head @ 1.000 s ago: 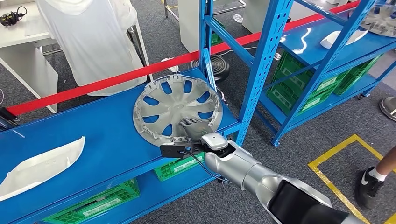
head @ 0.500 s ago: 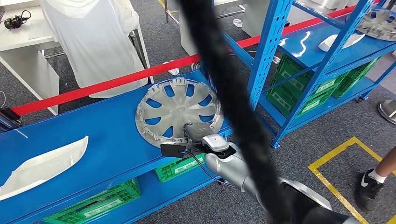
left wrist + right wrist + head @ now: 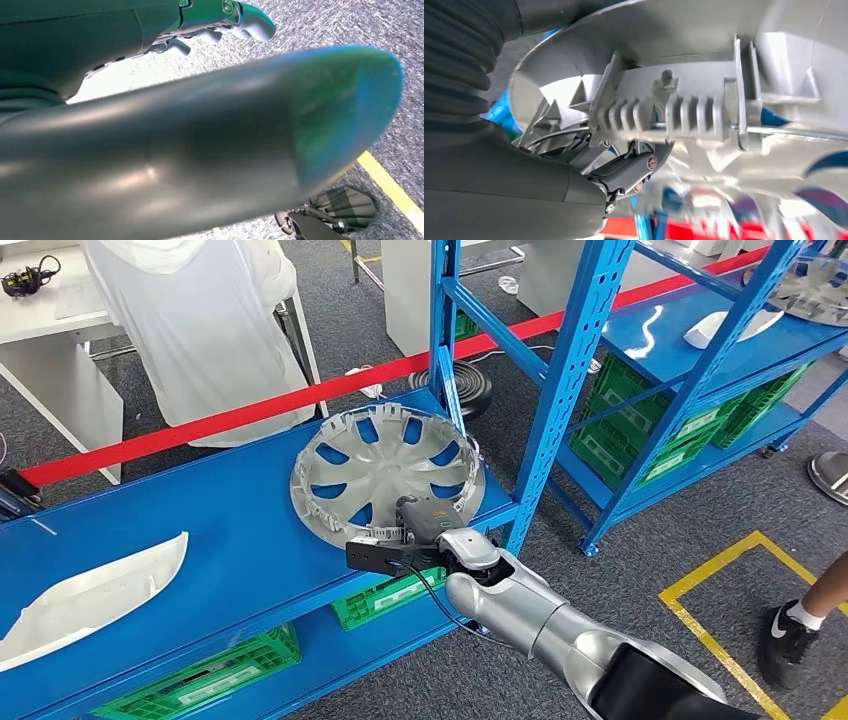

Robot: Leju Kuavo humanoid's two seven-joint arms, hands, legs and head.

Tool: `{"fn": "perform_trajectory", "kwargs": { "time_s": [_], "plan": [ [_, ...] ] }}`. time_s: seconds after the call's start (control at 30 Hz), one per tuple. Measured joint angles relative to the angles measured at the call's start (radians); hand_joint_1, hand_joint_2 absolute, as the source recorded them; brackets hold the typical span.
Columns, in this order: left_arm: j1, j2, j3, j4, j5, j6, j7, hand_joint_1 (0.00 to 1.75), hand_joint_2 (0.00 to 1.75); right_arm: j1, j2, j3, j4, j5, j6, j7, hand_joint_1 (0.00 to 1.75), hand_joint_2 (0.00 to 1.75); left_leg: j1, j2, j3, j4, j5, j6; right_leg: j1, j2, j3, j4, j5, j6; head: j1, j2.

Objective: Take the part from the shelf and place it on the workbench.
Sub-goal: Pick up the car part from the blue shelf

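Observation:
A silver hubcap [image 3: 385,465] lies on the blue shelf [image 3: 220,540], close to its right end. My right hand [image 3: 420,520] reaches in from the front and grips the hubcap's near rim, its fingers partly hidden under the rim. Up close, the ribbed clips of the hubcap's rim [image 3: 704,115] sit just above my right hand's fingers [image 3: 634,170]. My left hand [image 3: 210,20] hangs over grey carpet, fingers apart and holding nothing.
A blue upright post [image 3: 560,380] stands right beside the hubcap. A white curved part [image 3: 90,590] lies at the shelf's left. Green crates [image 3: 200,675] sit below. Red tape [image 3: 230,415] runs behind, with a person in white [image 3: 190,320] beyond. A second rack [image 3: 700,350] stands right.
The hubcap's near edge has come up a little in my right hand's grip. A dark cable that crossed the view half a second ago is gone.

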Motion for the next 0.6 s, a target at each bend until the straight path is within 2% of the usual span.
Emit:
{"fn": "perform_trajectory", "kwargs": {
  "time_s": [0.13, 0.23, 0.43, 0.57, 0.6],
  "plan": [
    [0.001, 0.0, 0.0, 0.0, 0.001, 0.001, -0.002, 0.0, 0.0, 0.013, -0.017, -0.015, -0.084, 0.015, -0.051, -0.012, 1.75, 1.75, 0.0, -0.002, -0.003, 0.0, 0.0, 0.0, 0.0, 0.0, -0.002, 0.0, 0.0, 0.0, 0.0, 0.0],
    [0.002, 0.0, 0.0, 0.0, 0.0, 0.001, -0.006, 0.0, 0.0, 0.026, -0.036, -0.028, -0.227, 0.045, -0.106, -0.016, 1.75, 1.75, 0.0, -0.001, -0.006, 0.0, 0.0, 0.0, 0.0, 0.0, -0.006, 0.0, 0.0, 0.0, 0.0, 0.0],
    [-0.001, 0.001, 0.0, 0.0, -0.002, -0.016, -0.005, 0.0, 0.0, -0.011, -0.055, -0.051, -0.49, 0.083, -0.086, -0.009, 1.75, 1.75, 0.0, 0.0, -0.011, 0.0, 0.0, 0.0, 0.0, 0.0, -0.011, 0.0, -0.001, 0.0, 0.0, 0.0],
    [-0.004, 0.003, 0.0, 0.0, 0.001, -0.021, -0.015, 0.0, 1.75, -0.049, -0.05, -0.051, -0.567, 0.088, -0.071, -0.019, 1.75, 1.75, 0.0, -0.002, -0.012, 0.0, 0.0, 0.0, 0.0, 0.0, -0.011, 0.0, -0.001, -0.001, 0.0, 0.0],
    [-0.003, 0.003, 0.0, 0.0, 0.0, -0.021, -0.015, 0.0, 1.75, -0.057, -0.05, -0.051, -0.581, 0.089, -0.072, -0.02, 1.75, 1.75, 0.0, -0.002, -0.012, 0.0, 0.0, 0.0, 0.0, 0.0, -0.011, 0.0, -0.001, -0.001, 0.0, 0.0]
  ]
}}
